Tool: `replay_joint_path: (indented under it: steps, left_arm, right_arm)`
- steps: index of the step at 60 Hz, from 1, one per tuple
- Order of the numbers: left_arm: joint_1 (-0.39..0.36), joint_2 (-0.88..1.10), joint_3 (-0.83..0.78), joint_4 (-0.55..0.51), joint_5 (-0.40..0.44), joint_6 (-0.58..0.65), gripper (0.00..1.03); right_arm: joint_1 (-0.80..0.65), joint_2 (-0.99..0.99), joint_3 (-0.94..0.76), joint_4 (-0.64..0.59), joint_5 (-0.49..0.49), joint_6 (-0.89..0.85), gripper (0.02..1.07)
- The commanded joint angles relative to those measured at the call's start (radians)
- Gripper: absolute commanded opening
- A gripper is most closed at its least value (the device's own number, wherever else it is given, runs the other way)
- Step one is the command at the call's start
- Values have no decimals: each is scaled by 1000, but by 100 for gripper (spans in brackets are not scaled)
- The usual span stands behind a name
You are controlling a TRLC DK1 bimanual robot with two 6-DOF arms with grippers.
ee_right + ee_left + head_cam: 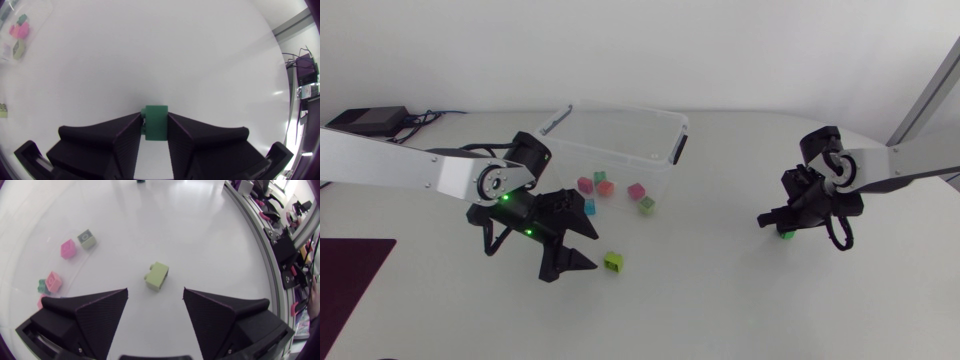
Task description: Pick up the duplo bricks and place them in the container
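A lime green brick (613,262) lies on the white table just ahead of my left gripper (578,245), whose fingers stand open on either side of the path to it; the left wrist view has this lime green brick (157,275) slightly beyond the gap between the fingertips of the left gripper (155,296). My right gripper (775,222) is at the right of the table, shut on a dark green brick (155,123) that sits on the tabletop between its fingers; the head view shows only a green edge of that dark green brick (786,234). The clear container (665,132) holds several bricks.
Inside the container lie pink bricks (586,184), an orange-pink one (606,188), a teal one (589,206) and an olive one (647,204). A dark mat (345,275) covers the table's left front corner. A black box with cables (368,121) sits at the back left.
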Motion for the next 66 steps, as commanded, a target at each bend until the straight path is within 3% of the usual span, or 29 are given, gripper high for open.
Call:
replay_joint_path:
  steps: [1, 14, 20, 28, 33, 38, 66]
  left_arm:
    - [-29, 32, 5, -12, 19, 72, 77]
    - [-73, 109, 67, -28, 19, 109, 77]
    - [-81, 138, 87, -30, 20, 132, 65]
    - [-86, 169, 113, -30, 20, 136, 63]
    - [-93, 195, 120, -32, 19, 144, 48]
    - [-103, 215, 123, -35, 14, 159, 24]
    - [-113, 238, 162, -48, 11, 129, 21]
  right_arm:
    - [0, -43, -33, -19, 1, -1, 31]
    - [-15, -124, -76, -41, -32, -26, 32]
    - [-14, -166, -88, -61, -38, -32, 32]
    - [11, -224, -97, -88, -42, -34, 33]
    - [35, -253, -96, -104, -42, -31, 33]
    - [60, -279, -89, -113, -44, -28, 33]
    - [147, -331, -82, -128, -44, 0, 33]
